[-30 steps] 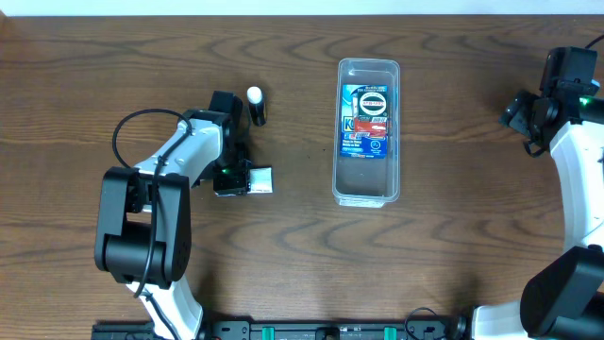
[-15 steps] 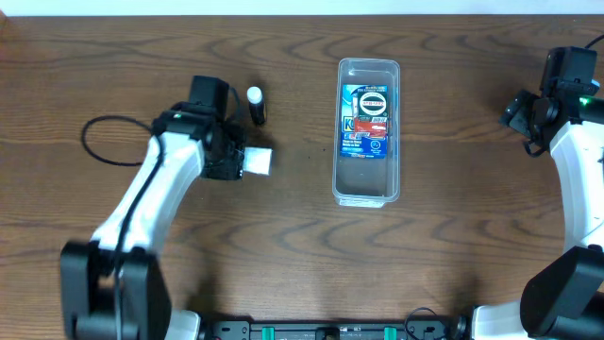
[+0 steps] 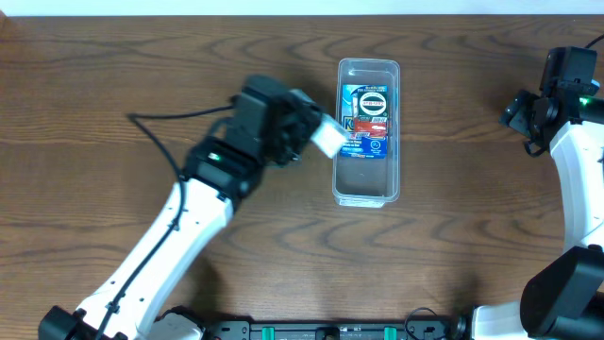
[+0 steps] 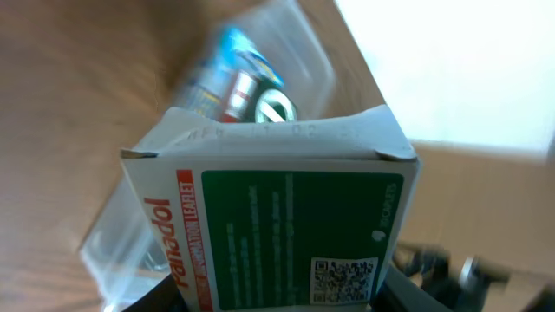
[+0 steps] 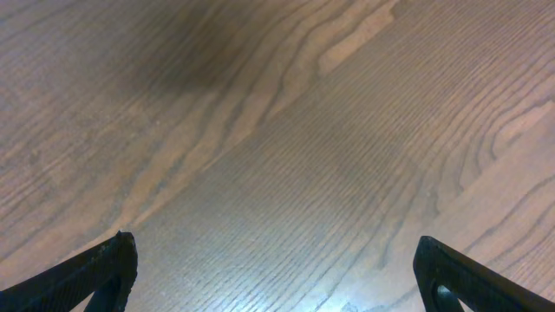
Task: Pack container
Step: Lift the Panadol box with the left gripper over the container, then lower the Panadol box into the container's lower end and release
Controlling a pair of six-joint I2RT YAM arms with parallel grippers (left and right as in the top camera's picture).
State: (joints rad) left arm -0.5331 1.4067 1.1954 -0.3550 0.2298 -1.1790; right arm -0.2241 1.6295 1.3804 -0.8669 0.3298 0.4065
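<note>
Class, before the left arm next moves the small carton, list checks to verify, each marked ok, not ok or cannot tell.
1. Left tool shut on carton: ok.
2. Carton fully above container: not ok, only at its left rim.
3. Free floor in container beyond blue box: ok, near end bare.
4. Right tool away from container: ok, open over table.
5. Carton aligned with container's length: cannot tell.

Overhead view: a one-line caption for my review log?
Left gripper holds a small white box at the left rim of the clear container; a blue box lies inside.
</note>
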